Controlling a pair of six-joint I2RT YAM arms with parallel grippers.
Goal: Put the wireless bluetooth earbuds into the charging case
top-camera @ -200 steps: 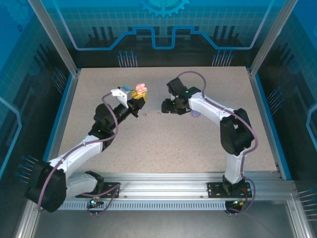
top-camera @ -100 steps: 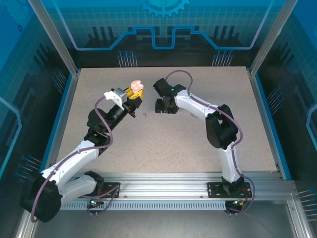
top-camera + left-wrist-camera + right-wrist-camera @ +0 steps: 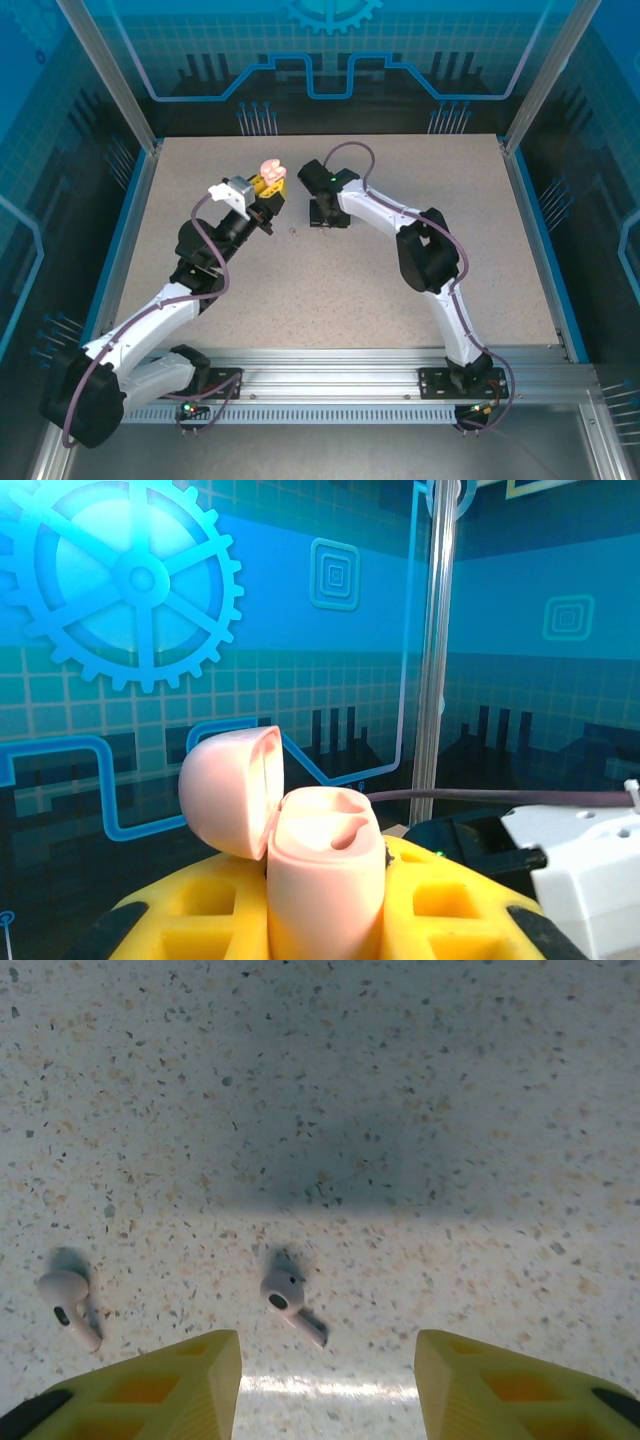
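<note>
My left gripper (image 3: 270, 183) is shut on the pink charging case (image 3: 268, 168) and holds it upright above the table. In the left wrist view the case body (image 3: 325, 870) stands between the yellow fingers (image 3: 170, 910), its lid (image 3: 228, 790) hinged open to the left and its two sockets bare. My right gripper (image 3: 325, 214) hovers low over the table just right of the case, and it is open. Two pale earbuds lie on the table below it: one (image 3: 287, 1300) a little ahead of the gap between the fingertips (image 3: 195, 1380), the other (image 3: 68, 1297) further left. Both earbuds show from above.
The speckled table (image 3: 350, 290) is bounded by a blue rim and aluminium posts (image 3: 527, 100) with glass walls. The right arm's white link (image 3: 590, 870) and its cable sit close beside the held case. Open tabletop lies in front of both grippers.
The right gripper has moved left and down, ending over the earbuds close to the held case, and its jaws have narrowed slightly. The left gripper shifted the case a little left.
</note>
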